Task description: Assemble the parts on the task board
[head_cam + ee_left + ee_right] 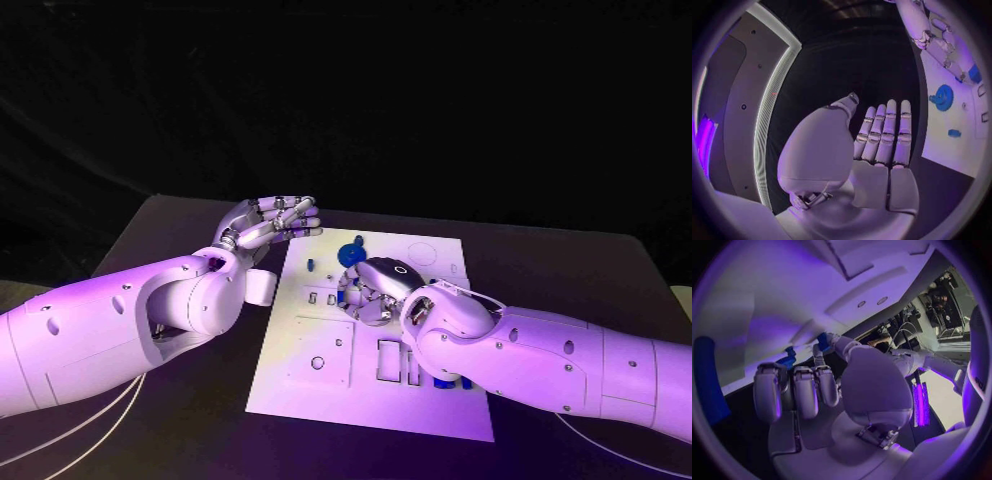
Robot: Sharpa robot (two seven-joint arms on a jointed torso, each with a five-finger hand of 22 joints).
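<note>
Head view shows the right hand [372, 290] lowered onto the middle of the task board [317, 375], fingers curled down among the slots; whether they pinch a part I cannot tell, though it looks set to seat or pick one. The left hand [271, 222] hangs at the board's far left corner, fingers straight and together, holding nothing, probably kept clear. A round blue part [351, 257] lies just beyond the right hand.
</note>
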